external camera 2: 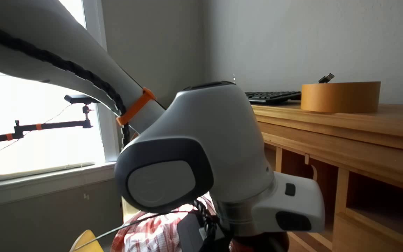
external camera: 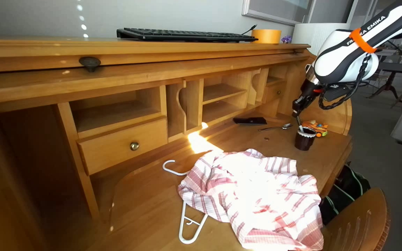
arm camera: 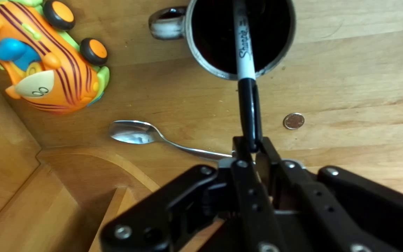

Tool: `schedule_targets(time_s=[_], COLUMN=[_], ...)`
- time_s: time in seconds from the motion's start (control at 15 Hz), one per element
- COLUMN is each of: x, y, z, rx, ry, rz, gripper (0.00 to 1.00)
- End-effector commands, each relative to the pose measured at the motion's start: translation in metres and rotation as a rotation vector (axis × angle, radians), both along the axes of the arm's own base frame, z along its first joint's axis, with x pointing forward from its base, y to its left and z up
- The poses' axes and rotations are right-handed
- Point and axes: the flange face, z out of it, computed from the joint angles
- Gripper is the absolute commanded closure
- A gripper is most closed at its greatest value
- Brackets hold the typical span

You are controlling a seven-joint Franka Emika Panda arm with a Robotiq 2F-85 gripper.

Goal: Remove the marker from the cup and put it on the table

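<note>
Left of the end effector (arm camera: 253, 145) in the wrist view, the toy car (arm camera: 52, 63) and spoon (arm camera: 140, 133) might obstruct a set-down. The end effector clamps the marker (arm camera: 246, 70) by its capped end, the barrel slanting down into the cup (external camera: 304, 142) below; a sideways pull could tip the cup. The striped toy car looks plastic, the spoon metal, the cup squat, the marker cylindrical; rightward, the surface (arm camera: 362, 70) is grained wood.

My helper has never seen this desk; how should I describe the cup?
On the wooden desk, find the orange toy car, clear of the striped cloth. The cup stands beside that car: dark, pale-rimmed, and alone among its neighbours in having a marker poking out.
</note>
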Motion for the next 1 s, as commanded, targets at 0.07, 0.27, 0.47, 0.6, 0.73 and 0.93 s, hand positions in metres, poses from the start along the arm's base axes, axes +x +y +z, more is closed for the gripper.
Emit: schedule_targets(time_s=[0.07,0.27,0.47,0.6,0.73,0.93], x=[-0.008,-0.013,-0.012,-0.011,-0.012,-0.011], y=[-0.003,0.004,0.024,0.049,0.077,0.117], z=[0.046,0.085,0.118,0.127,0.126,0.108], rx=[-0.016,-0.029,-0.008,0.035,0.063,0.042], ry=[-0.010,-0.037,-0.036,-0.004,0.038,0.061], rz=[-0.011,-0.001,0.029,0.087,0.152,0.273], gripper=[0.97,0.97,0.97,0.97,0.97,0.97])
